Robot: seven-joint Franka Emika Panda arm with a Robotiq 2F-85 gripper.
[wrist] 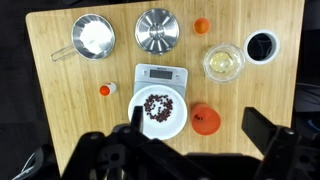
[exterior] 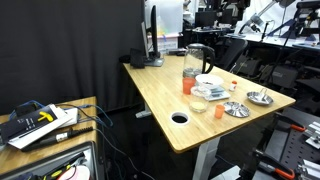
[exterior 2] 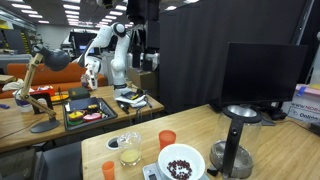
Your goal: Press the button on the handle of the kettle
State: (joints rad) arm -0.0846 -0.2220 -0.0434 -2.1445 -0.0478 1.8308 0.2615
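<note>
As the wrist view looks straight down, the tool [wrist: 198, 128] shows two dark fingers spread wide, gripping nothing, well above the bench [wrist: 60, 110].

Count on the bench:
- One kettle [exterior: 196, 58], clear glass with a dark lid. It stands toward the back, behind the orange tumbler [exterior: 189, 82]. Its handle [exterior: 209, 56] is a dark curve on one side. The button is small but visible on the handle. The kettle does not show in the wrist view.
- One orange tumbler.
- One glass cup [wrist: 224, 62] holding pale liquid.
- One white bowl [wrist: 160, 108] of dark beans, sitting on one scale [wrist: 158, 72].
- Two metal pieces: a handled scoop [wrist: 92, 37] with white contents and a round pot lid.
- Two small pieces: an orange cup and a white bottle [wrist: 105, 89] with an orange cap.

Surface: light wood, with one round cable hole [wrist: 262, 45] near an edge.

Room: a black curtain [exterior: 80, 50] hangs behind the bench and a dark monitor [exterior 2: 262, 75] stands close by. In an exterior view a second bench [exterior: 85, 108] carries yellow tools. A white robot arm [exterior 2: 108, 55] stands in the open lab beyond.
</note>
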